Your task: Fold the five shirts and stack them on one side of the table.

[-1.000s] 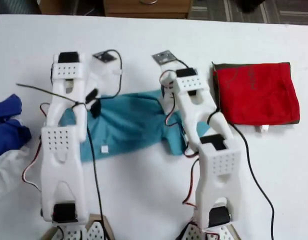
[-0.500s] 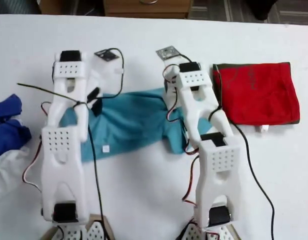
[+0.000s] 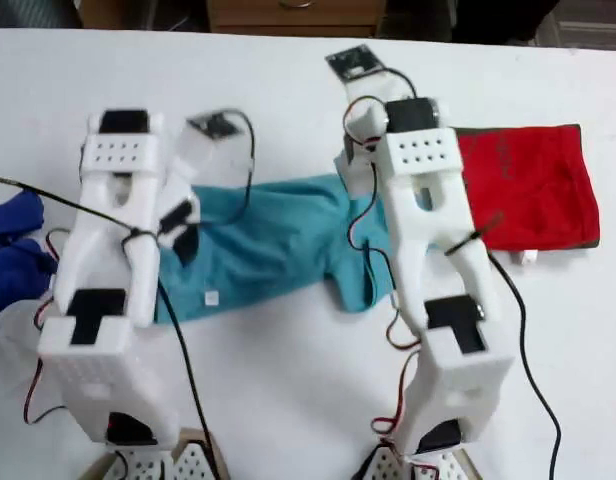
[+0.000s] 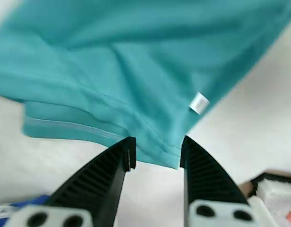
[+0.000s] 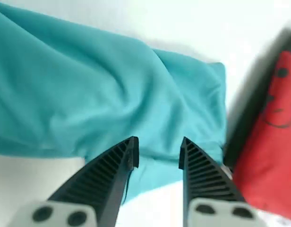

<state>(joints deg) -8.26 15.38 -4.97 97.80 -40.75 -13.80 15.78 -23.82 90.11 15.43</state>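
While the left gripper and right gripper hang with jaws released above the teal shirt, its folding seems in hand, and the next move calls for pinching its edges.

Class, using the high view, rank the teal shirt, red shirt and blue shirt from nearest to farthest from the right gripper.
1. Teal shirt, lying beneath the right gripper.
2. Red shirt, folded, close on its right side.
3. Blue shirt, at the far left edge.
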